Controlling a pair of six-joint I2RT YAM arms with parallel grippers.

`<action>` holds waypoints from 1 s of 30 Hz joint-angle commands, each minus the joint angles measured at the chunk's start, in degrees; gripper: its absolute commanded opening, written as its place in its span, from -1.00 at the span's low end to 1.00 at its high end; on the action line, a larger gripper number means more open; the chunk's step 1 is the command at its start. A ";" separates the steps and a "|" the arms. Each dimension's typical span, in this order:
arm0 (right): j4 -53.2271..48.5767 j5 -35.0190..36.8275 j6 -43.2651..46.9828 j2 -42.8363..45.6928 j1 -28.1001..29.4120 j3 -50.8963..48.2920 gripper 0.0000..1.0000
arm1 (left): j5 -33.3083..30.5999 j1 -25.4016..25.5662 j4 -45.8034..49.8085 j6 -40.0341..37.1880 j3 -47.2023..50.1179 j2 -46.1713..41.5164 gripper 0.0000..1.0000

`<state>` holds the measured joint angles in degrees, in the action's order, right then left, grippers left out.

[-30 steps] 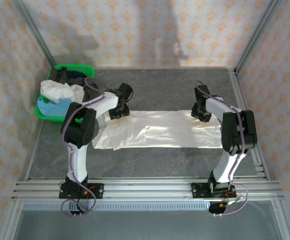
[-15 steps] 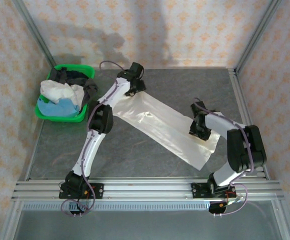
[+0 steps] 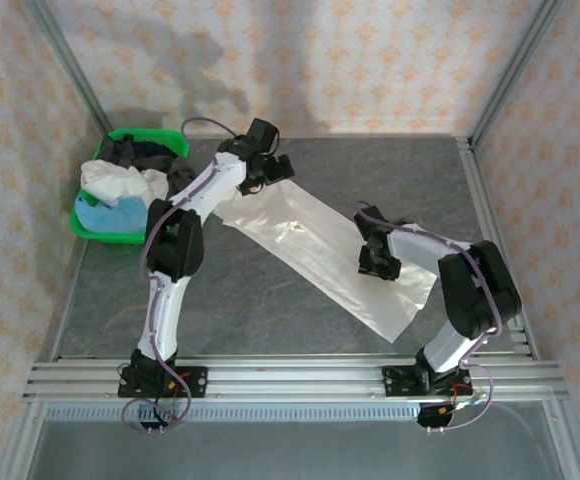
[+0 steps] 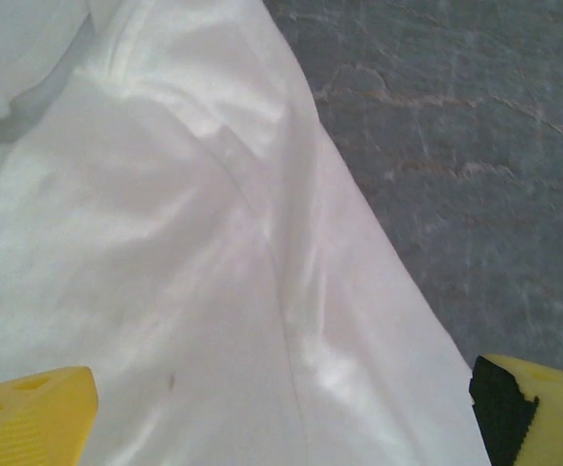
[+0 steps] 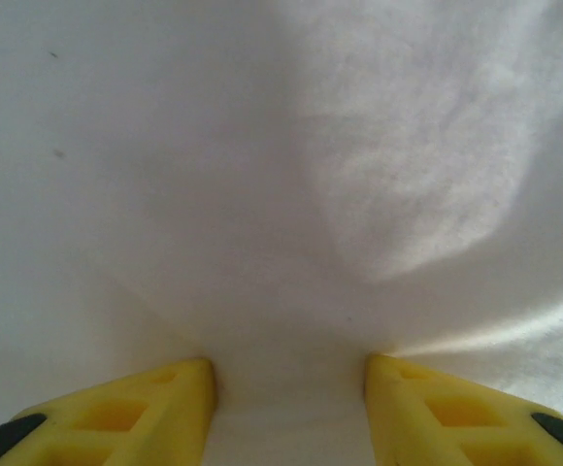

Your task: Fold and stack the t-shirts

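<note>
A shiny white t-shirt [image 3: 310, 245], folded into a long strip, lies slantwise on the grey table from far left to near right. My left gripper [image 3: 270, 172] hovers over its far end with the jaws wide open and empty. In the left wrist view [image 4: 281, 417] the shirt [image 4: 165, 243] lies below, collar label at the top left. My right gripper [image 3: 375, 262] stands on the strip's near half. Its yellow fingers [image 5: 165, 398] are apart, tips resting on the white cloth [image 5: 262, 146], the gripper [image 5: 291, 374] open. More t-shirts, white [image 3: 120, 182], light blue [image 3: 110, 213] and black [image 3: 145, 152], are heaped in the basket.
The green plastic basket [image 3: 95, 228] sits at the far left of the table. Metal rails run along the right edge [image 3: 490, 230] and the near edge [image 3: 290, 378]. Bare grey tabletop [image 3: 390, 170] lies beyond the shirt and to its near left.
The white shirt has swung from lying across the table to a slant. My left gripper carried its end to the far left and opened. My right gripper moved left and loosened.
</note>
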<state>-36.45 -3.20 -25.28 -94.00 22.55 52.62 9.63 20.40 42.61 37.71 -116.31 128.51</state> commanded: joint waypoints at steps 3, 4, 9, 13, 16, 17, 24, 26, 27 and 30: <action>-0.65 0.70 -1.03 0.06 2.88 -1.70 -0.08 | -0.25 1.83 -3.89 2.77 3.97 5.09 0.96; -0.96 0.65 -1.63 0.25 3.45 -1.93 -0.08 | -0.20 1.84 -3.61 2.67 3.24 6.25 0.95; -1.93 0.30 -5.78 1.57 6.37 -3.30 -0.08 | 0.05 1.59 -1.32 2.02 -3.09 12.16 0.94; -2.49 -0.48 -9.47 1.82 10.06 -2.56 -0.08 | 1.54 1.17 1.90 1.27 -12.30 18.55 0.92; -1.92 -2.14 -12.83 1.08 14.87 -1.16 -0.08 | 4.44 1.11 3.70 0.44 -21.34 24.20 0.90; -1.64 -2.76 -14.00 0.28 16.90 -0.46 -0.08 | 5.17 1.13 4.56 0.34 -25.07 26.34 0.89; -3.26 -4.34 -18.51 -4.17 28.55 7.71 -0.07 | 12.79 1.13 0.44 1.42 -38.21 33.98 0.90; -5.37 -3.69 -18.15 -3.60 29.89 10.45 -0.07 | 13.44 1.13 -0.17 1.62 -39.17 33.21 0.93; -6.42 -3.28 -17.95 -2.67 30.07 11.20 -0.06 | 13.47 1.11 0.05 1.37 -39.75 32.66 0.95; -8.23 -0.40 -16.55 2.52 30.10 11.38 -0.02 | 12.66 1.13 0.71 0.03 -40.06 29.27 0.99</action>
<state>-39.33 -7.09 -41.56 -96.53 52.99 62.89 20.51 21.61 41.56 38.94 -155.04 159.65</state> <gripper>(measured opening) 0.486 0.994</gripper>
